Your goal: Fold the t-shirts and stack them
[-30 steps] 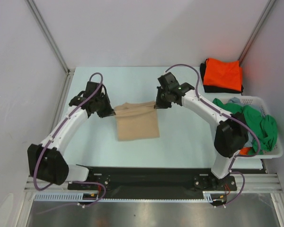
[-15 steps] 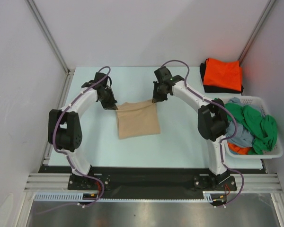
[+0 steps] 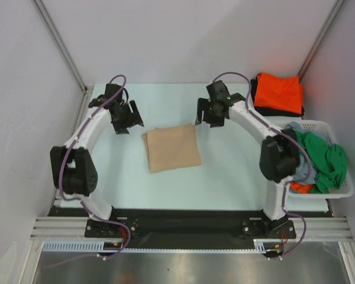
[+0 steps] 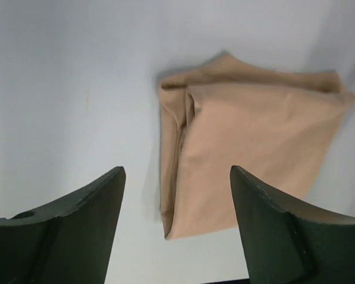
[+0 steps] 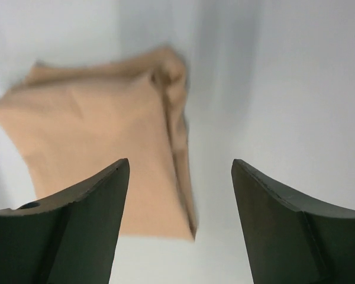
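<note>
The tan t-shirt [image 3: 172,148] lies folded into a rough square in the middle of the table, also seen in the left wrist view as a tan t-shirt [image 4: 248,142] and in the right wrist view as a tan t-shirt [image 5: 100,142]. My left gripper [image 3: 128,121] hangs open above the table, up and left of the shirt, holding nothing. My right gripper [image 3: 208,116] is open too, up and right of it, empty. An orange t-shirt [image 3: 277,92] lies folded on a black t-shirt [image 3: 254,90] at the back right. Green t-shirt [image 3: 325,155] and grey-blue t-shirt [image 3: 296,167] are in the basket.
A white laundry basket [image 3: 343,192] stands at the right edge of the table, beside the right arm's elbow. Grey walls with metal posts close in the back and sides. The black rail with both arm bases runs along the near edge.
Both grippers have let go of the tan shirt's far corners, opened and moved toward the far side and slightly apart. The shirt has dropped flat onto the table.
</note>
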Robot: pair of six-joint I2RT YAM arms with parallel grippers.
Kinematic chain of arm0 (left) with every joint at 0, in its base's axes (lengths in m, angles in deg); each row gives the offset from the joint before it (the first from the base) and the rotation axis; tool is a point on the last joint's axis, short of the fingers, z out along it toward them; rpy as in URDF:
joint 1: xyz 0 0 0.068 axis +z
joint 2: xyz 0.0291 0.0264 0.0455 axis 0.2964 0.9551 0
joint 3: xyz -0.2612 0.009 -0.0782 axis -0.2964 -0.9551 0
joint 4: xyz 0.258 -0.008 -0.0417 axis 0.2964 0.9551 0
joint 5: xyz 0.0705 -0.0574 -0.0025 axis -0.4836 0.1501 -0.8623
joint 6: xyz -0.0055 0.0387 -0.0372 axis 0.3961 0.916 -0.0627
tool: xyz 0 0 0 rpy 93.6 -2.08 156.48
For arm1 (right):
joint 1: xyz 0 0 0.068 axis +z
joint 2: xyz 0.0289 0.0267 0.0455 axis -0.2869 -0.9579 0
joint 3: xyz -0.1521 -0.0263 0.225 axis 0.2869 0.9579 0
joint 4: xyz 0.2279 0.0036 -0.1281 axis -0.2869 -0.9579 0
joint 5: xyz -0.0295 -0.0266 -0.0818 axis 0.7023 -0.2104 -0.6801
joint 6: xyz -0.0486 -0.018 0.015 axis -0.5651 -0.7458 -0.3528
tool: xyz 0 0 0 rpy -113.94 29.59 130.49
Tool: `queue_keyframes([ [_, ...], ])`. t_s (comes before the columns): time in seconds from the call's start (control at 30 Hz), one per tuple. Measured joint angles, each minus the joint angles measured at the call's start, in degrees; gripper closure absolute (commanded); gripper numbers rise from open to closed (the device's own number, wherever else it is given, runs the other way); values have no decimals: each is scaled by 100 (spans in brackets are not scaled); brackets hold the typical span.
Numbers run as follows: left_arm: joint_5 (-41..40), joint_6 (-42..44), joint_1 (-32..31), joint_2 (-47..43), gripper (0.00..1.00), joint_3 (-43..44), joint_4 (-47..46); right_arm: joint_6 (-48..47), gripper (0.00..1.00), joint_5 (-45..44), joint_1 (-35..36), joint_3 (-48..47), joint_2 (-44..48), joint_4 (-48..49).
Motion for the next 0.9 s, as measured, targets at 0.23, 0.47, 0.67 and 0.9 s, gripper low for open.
queue_keyframes([
  [0.23, 243, -221, -1279, -2363, 24, -2153, -599, 339, 32, 1296, 529, 3353, 2645, 1683],
  [0.47, 905, -564, -1770, -2492, 27, -3713, -1781, 680, 39, 2404, 551, 4983, 1996, 3403],
  [0.67, 905, -706, -1773, -1880, 29, -4367, -2455, 1060, 41, 2835, 470, 5613, 1784, 4273],
  [0.9, -505, -382, -1757, -1397, 28, -3674, -1561, 1399, 40, 2114, 1593, 5678, 1982, 4256],
])
